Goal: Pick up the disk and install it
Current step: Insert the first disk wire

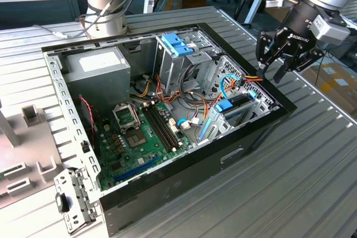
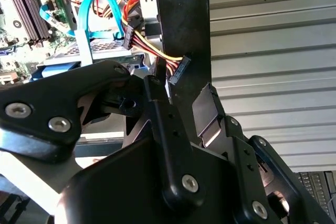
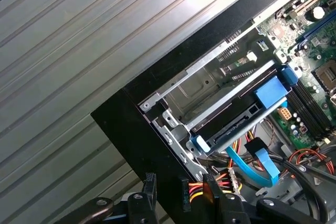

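in the exterior view, the black gripper (image 1: 285, 59) hangs in the air above the computer case (image 1: 167, 132), over the corner on the exterior view's right. its fingers are spread apart and hold nothing. the disk (image 1: 239, 106) sits on its edge inside the case, in a metal slot with a blue clip, just below the gripper. a grey box (image 1: 97, 68) sits at the far corner.

in the second wrist view, the open fingers (image 2: 207, 111) are near a plug with red and yellow wires (image 2: 157, 45).

in the first wrist view, the disk (image 3: 231, 114) is a dark flat thing lying in the slot, with a blue cable (image 3: 252, 166) beside it.
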`<state>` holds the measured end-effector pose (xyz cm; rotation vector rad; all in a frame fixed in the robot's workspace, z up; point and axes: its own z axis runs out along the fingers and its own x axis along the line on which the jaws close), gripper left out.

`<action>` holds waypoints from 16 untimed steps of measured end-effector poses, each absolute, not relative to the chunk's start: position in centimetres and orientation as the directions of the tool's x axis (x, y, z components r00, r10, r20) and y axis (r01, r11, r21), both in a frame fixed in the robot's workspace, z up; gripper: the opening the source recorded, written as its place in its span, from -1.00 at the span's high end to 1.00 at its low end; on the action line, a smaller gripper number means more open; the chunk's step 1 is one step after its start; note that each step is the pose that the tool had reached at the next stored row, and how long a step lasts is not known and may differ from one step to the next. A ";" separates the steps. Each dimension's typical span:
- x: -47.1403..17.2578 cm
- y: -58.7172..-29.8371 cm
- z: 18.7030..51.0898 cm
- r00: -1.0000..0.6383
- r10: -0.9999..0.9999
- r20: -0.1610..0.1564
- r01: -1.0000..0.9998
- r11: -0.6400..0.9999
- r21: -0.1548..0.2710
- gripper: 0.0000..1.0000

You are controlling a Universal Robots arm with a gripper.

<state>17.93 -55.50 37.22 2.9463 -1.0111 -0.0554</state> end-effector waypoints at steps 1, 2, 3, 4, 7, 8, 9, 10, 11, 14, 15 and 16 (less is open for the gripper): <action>17.9 -55.5 37.2 0.789 -0.614 -0.025 -0.613 -0.789 0.036 0.04; 18.0 -55.4 37.1 0.789 -0.614 -0.025 -0.613 -0.789 0.036 0.04; 18.0 -55.4 37.1 0.789 -0.614 -0.025 -0.613 -0.789 0.036 0.04; 18.0 -55.4 37.0 0.789 -0.614 -0.025 -0.613 -0.789 0.036 0.04; 18.2 -55.2 36.9 0.789 -0.614 -0.025 -0.613 -0.789 0.036 0.04; 18.2 -55.2 36.8 0.789 -0.614 -0.025 -0.613 -0.789 0.036 0.04; 18.2 -55.2 36.7 0.789 -0.614 -0.025 -0.613 -0.789 0.036 0.04; 18.2 -55.2 36.7 0.789 -0.614 -0.025 -0.613 -0.789 0.036 0.04; 18.3 -55.2 36.6 0.789 -0.614 -0.025 -0.613 -0.789 0.036 0.04; 18.3 -55.2 36.3 0.789 -0.614 -0.025 -0.613 -0.789 0.036 0.04; 18.3 -55.2 36.3 0.789 -0.614 -0.025 -0.613 -0.789 0.036 0.33; 18.3 -55.2 36.3 0.789 -0.614 -0.025 -0.613 -0.789 0.037 0.63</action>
